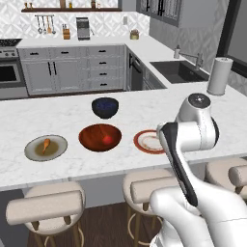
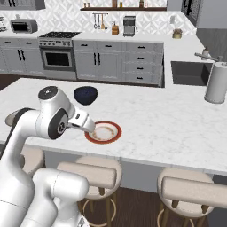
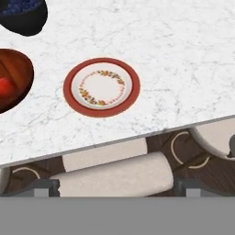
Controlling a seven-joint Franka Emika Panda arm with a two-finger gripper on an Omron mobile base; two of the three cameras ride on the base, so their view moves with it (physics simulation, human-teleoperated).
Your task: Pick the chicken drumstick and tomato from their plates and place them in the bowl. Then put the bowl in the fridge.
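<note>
The chicken drumstick (image 1: pixel 45 144) lies on the olive-grey plate (image 1: pixel 46 147) at the left of the white marble counter (image 1: pixel 58 118). The tomato (image 1: pixel 107 140) sits inside the reddish-brown wooden bowl (image 1: pixel 100 137), toward its right side; in the hand view it appears as a red patch (image 3: pixel 3 86) within the bowl (image 3: pixel 14 78) at the left edge. The white plate with a red-brown rim (image 3: pixel 101 86) lies bare just right of the bowl, near the counter's front edge. A dark blue bowl (image 1: pixel 105 107) stands behind the wooden bowl. The gripper (image 3: pixel 117 187) hangs above the counter edge, over the padded stools (image 3: pixel 114 174), its jaws spread fully and holding nothing. A paper towel roll (image 1: pixel 219 75) stands at the counter's far right, near the sink (image 1: pixel 178 71).
</note>
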